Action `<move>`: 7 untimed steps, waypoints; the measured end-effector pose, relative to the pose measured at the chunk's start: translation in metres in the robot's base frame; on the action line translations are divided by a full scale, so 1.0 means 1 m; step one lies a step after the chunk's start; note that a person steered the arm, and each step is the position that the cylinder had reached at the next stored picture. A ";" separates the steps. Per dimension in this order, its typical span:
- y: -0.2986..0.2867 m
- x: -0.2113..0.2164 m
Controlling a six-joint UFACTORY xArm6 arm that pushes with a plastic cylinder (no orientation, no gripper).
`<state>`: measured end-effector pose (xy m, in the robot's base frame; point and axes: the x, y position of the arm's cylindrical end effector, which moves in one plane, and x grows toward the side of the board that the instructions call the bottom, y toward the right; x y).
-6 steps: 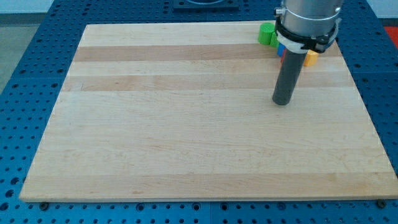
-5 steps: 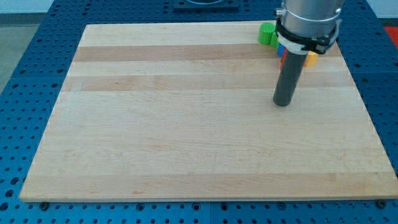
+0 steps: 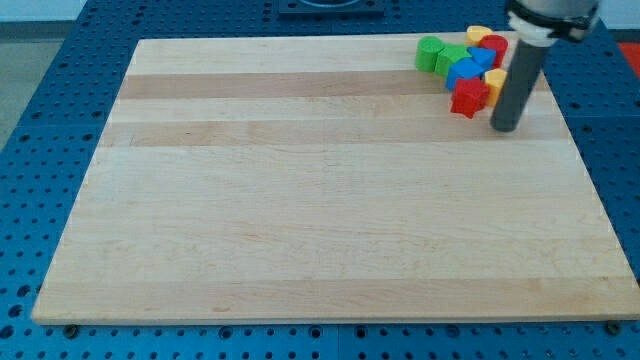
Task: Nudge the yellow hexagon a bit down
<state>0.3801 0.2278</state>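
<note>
A cluster of small blocks sits at the board's top right corner. One yellow block (image 3: 493, 80) lies in it, partly hidden by my rod, and a second yellow block (image 3: 478, 34) lies at the cluster's top; I cannot make out which is the hexagon. My tip (image 3: 506, 128) rests on the board just below and right of the first yellow block, to the right of a red block (image 3: 467, 97).
The cluster also holds two green blocks (image 3: 432, 52), blue blocks (image 3: 464, 72) and another red block (image 3: 495, 46). The wooden board (image 3: 300, 200) lies on a blue perforated table (image 3: 40, 150); its right edge is close to my tip.
My rod has moved right and up, from below the cluster to its right side. The blocks it hid before now show.
</note>
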 end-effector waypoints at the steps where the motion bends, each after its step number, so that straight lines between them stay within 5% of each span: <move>1: 0.032 -0.003; 5: 0.047 -0.113; 7: 0.036 -0.101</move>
<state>0.2792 0.2633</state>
